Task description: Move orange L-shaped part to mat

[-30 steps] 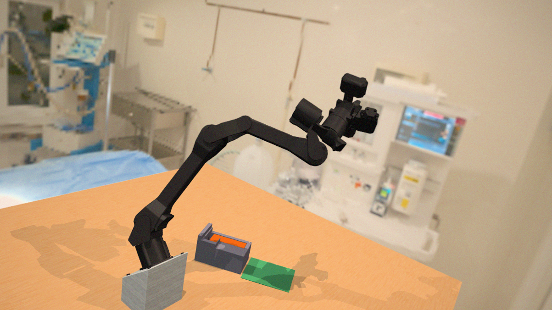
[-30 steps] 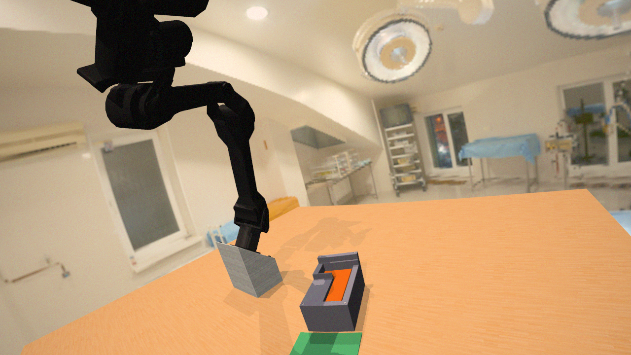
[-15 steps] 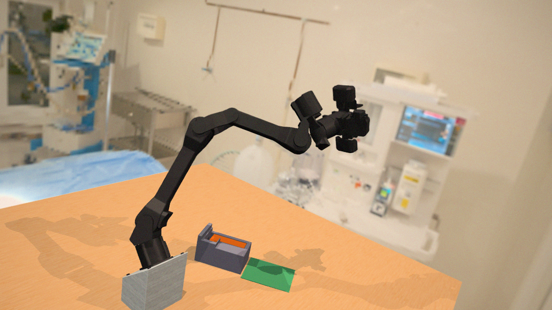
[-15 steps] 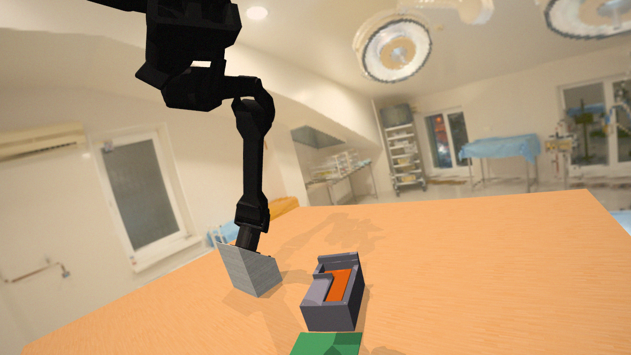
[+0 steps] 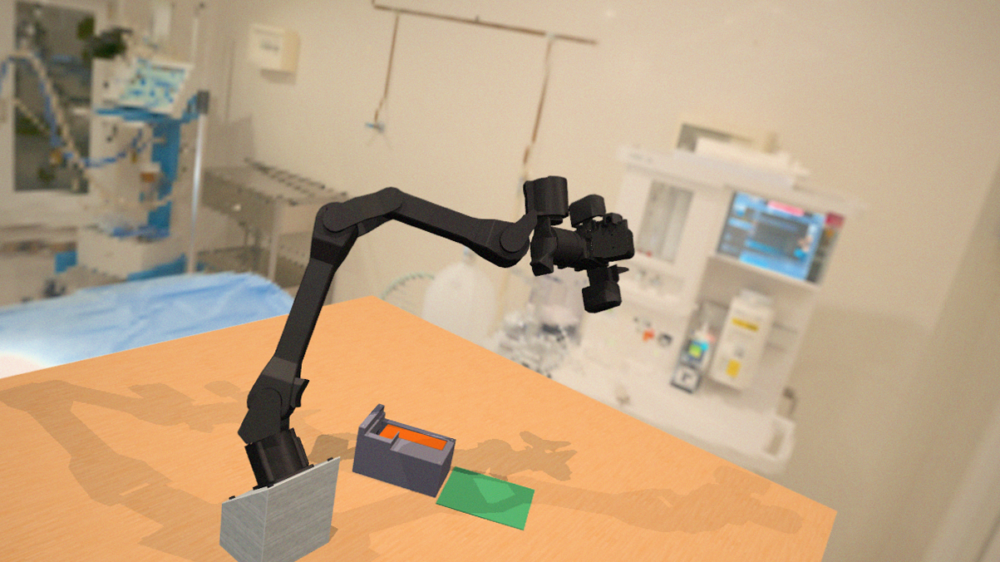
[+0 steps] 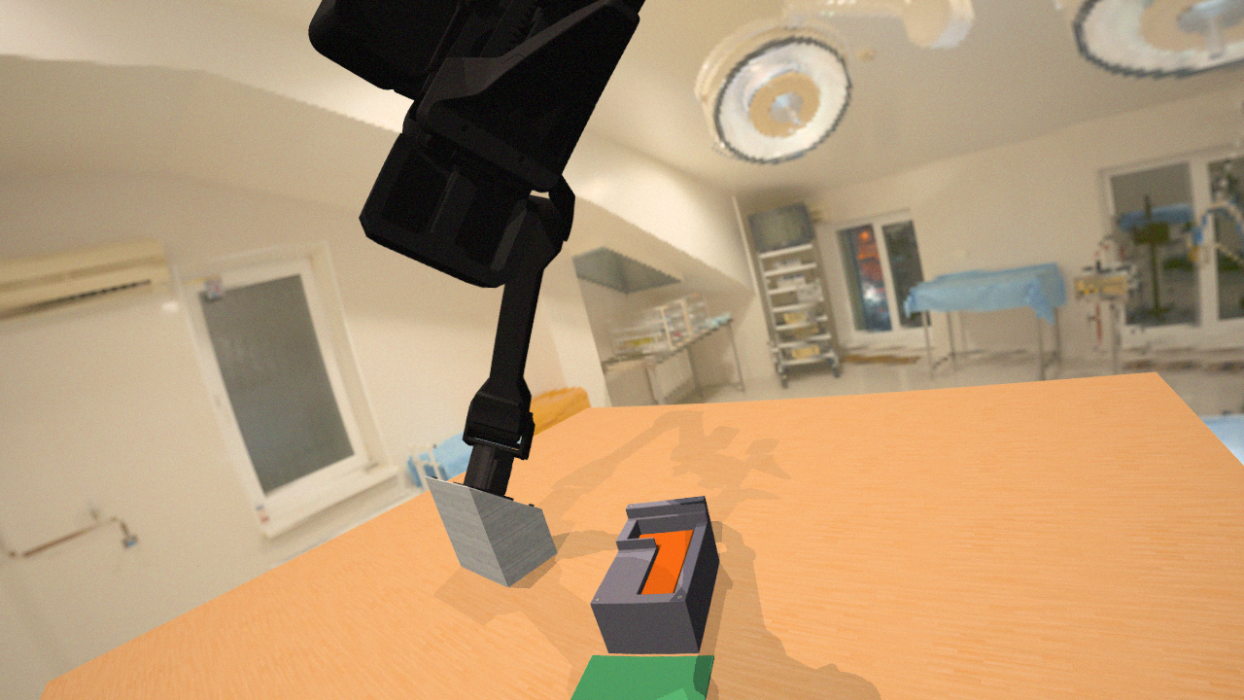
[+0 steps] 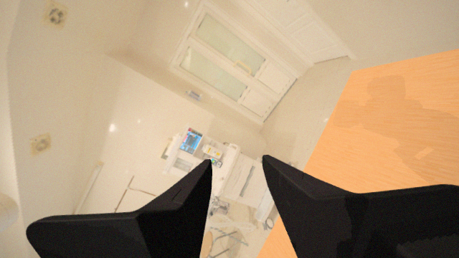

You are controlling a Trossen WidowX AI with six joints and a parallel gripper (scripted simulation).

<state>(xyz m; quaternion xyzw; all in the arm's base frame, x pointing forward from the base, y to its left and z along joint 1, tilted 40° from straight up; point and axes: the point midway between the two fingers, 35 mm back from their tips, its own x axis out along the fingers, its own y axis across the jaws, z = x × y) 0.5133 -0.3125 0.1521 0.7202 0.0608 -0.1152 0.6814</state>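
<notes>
Green mat [image 6: 643,679] cut off by bottom edge in exterior view; upper arm and wrist cropped by top edge there, fingertips out of sight. Tray, part and mat outside wrist view altogether. Background room [image 5: 765,236] blurred in top view, equipment details unreadable.
</notes>
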